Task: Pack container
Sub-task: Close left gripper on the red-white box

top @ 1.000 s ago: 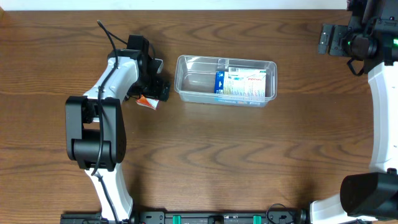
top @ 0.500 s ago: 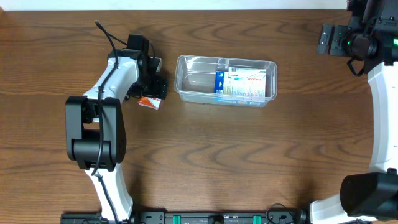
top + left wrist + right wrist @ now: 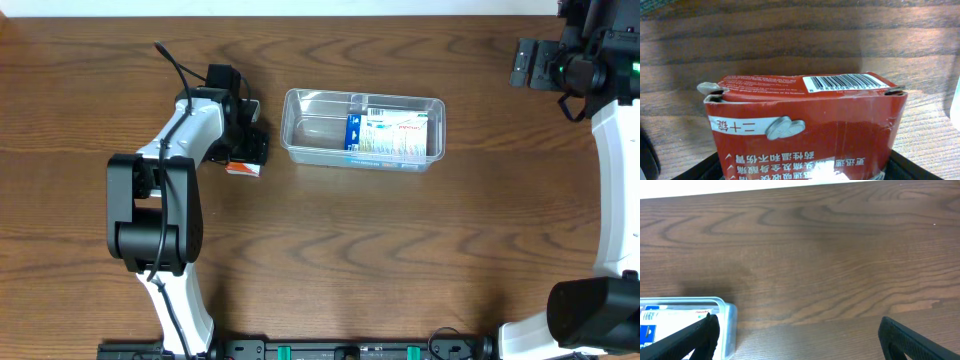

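A dark wood-grain table (image 3: 330, 250) meets a pale strip (image 3: 300, 5) at its far edge.

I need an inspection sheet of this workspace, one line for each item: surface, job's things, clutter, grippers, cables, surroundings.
surface: brown wooden table, no spills seen.
job's things: clear container mid-table, a blue-and-white box lying in its right part, its left part bare; red box outside, left of the container.
clutter: other objects around the red box.
grippers: left gripper shut on the red box; right gripper open, at the far right, holding nothing.
cables: black cable looping off the left arm.
surroundings: white strip beyond the far table edge; black rail at the near edge.
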Controlling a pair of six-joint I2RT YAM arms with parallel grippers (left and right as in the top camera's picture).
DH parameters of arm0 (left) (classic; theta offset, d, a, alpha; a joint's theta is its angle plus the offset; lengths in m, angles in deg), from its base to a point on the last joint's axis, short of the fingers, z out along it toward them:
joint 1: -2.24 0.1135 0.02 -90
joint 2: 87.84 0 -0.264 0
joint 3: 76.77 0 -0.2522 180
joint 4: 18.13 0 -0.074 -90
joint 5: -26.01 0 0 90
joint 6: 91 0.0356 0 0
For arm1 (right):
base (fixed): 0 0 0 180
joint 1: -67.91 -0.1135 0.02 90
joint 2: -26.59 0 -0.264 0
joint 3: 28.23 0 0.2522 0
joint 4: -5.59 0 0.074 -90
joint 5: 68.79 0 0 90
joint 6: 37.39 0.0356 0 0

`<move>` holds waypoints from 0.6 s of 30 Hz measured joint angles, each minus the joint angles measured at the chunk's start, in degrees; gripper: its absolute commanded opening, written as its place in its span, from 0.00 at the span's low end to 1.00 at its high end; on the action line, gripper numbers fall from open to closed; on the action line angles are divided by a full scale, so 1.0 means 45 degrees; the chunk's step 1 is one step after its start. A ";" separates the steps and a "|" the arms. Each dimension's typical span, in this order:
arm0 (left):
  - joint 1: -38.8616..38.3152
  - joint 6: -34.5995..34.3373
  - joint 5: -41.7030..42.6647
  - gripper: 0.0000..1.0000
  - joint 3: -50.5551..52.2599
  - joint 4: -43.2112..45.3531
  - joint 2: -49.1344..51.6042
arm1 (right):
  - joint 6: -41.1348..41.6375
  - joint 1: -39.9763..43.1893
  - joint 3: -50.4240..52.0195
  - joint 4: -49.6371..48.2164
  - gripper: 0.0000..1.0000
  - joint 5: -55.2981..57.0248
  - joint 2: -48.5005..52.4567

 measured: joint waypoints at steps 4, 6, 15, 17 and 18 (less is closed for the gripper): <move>0.0000 -0.0029 -0.0029 0.67 0.0005 0.0058 0.0000 | 0.0000 0.0000 0.0000 0.0000 0.99 0.0000 0.0000; 0.0000 -0.0019 -0.0053 0.62 0.0005 0.0068 0.0000 | 0.0000 0.0000 0.0000 0.0000 0.99 0.0000 0.0000; 0.0000 0.0000 -0.0044 0.62 -0.0024 -0.0350 -0.0083 | 0.0000 0.0000 0.0000 0.0000 0.99 0.0000 0.0000; 0.0000 0.0000 -0.0039 0.62 -0.0029 -0.0714 -0.0233 | 0.0000 0.0000 0.0000 0.0000 0.99 0.0000 0.0000; 0.0000 0.0000 -0.0039 0.62 -0.0029 -0.0855 -0.0350 | 0.0000 0.0000 0.0000 0.0000 0.99 0.0000 0.0000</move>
